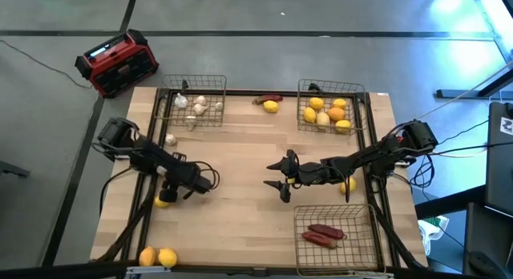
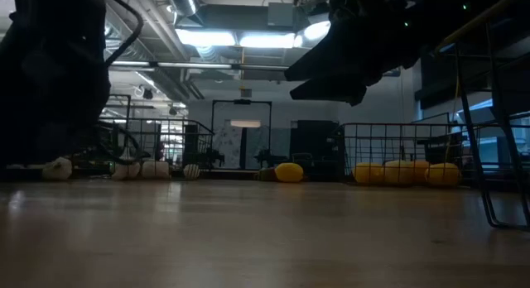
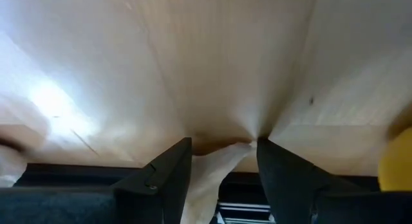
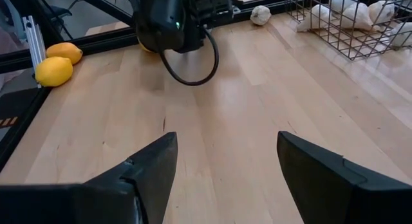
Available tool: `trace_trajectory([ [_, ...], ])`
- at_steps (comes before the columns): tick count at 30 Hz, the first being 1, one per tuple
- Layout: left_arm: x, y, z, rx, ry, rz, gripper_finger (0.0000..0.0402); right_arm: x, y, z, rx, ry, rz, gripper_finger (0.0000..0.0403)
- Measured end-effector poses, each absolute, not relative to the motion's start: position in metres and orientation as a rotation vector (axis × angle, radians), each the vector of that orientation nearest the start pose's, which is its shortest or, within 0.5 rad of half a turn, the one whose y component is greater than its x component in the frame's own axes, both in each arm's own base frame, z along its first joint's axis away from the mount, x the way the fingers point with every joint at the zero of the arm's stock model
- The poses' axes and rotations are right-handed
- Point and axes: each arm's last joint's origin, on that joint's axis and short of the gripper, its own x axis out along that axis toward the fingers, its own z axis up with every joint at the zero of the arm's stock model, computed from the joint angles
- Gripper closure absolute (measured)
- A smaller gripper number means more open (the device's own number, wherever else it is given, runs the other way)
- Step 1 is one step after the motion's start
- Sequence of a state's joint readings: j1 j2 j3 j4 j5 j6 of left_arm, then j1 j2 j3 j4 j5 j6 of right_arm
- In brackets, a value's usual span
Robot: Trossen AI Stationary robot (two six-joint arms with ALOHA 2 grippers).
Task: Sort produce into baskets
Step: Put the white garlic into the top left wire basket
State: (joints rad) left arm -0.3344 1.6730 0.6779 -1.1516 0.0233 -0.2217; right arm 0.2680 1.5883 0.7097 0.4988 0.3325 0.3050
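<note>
On the pale wooden tabletop [image 1: 240, 167], reaching for a white garlic bulb [image 1: 163, 200] with left hand [image 1: 170, 192] spread, right hand [image 1: 282, 176] spread, idling.

bulbs [image 1: 197, 107] in left basket [image 1: 191, 103] | peppers [image 1: 323, 234] in near-right basket [image 1: 335, 239]

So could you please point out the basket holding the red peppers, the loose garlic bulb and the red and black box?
Basket with red peppers [image 1: 362, 248]: high view, right wire rim.
Loose garlic bulb [image 1: 171, 139]: high view, bulb's middle.
Red and black box [image 1: 120, 64]: high view, top face.
</note>
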Motion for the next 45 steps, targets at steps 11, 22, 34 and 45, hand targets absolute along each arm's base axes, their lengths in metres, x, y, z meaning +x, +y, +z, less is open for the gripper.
trace_trajectory([
  [11, 0.167, -0.059, 0.108, 0.214, 2.167, 0.028, 0.0358, 0.307, 0.074, 0.182, 0.189, 0.349, -0.118, 0.0139],
  [22, 0.184, -0.063, 0.137, 0.21, 1.986, 0.021, 0.04, 0.307, 0.074, 0.182, 0.191, 0.345, -0.118, 0.0139],
  [34, 0.189, -0.055, 0.205, 0.033, 1.604, 0.136, 0.04, 0.307, 0.075, 0.183, 0.191, 0.342, -0.117, 0.0139],
  [45, 0.173, -0.016, 0.26, -0.148, 1.173, 0.292, 0.0399, 0.307, 0.075, 0.183, 0.193, 0.34, -0.117, 0.0139],
])
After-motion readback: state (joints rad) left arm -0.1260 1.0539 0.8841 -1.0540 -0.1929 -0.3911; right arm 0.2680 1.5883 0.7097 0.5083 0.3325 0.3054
